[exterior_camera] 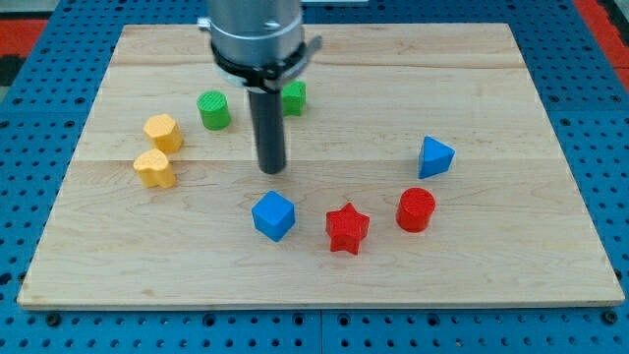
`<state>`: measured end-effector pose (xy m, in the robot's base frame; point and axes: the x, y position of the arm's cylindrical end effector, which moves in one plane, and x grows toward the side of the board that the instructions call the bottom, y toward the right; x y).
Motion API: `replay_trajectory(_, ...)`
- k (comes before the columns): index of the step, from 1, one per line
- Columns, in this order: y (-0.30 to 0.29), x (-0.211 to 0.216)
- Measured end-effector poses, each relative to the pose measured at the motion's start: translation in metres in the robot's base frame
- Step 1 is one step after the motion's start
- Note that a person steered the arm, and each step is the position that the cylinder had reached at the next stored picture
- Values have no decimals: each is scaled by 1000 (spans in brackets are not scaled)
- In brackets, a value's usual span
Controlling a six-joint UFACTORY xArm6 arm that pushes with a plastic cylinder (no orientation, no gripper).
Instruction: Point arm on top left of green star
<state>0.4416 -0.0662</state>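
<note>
one view, high front angle, whole wooden board (511, 246) framed

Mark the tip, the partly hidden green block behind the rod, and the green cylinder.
my tip (271, 169): camera view, lower end of the dark rod.
green block (295, 96): camera view, visible right part beside the rod; shape unclear.
green cylinder (213, 109): camera view, middle.

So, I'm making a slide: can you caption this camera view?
My tip rests mid-board, below a partly hidden green block, above the blue cube.
</note>
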Motion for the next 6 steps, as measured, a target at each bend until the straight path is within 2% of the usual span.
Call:
replay_trajectory(1, -41, -25)
replay_trajectory(4, 64, -71)
replay_trajectory(5, 83, -118)
replay_trajectory(6, 38, -145)
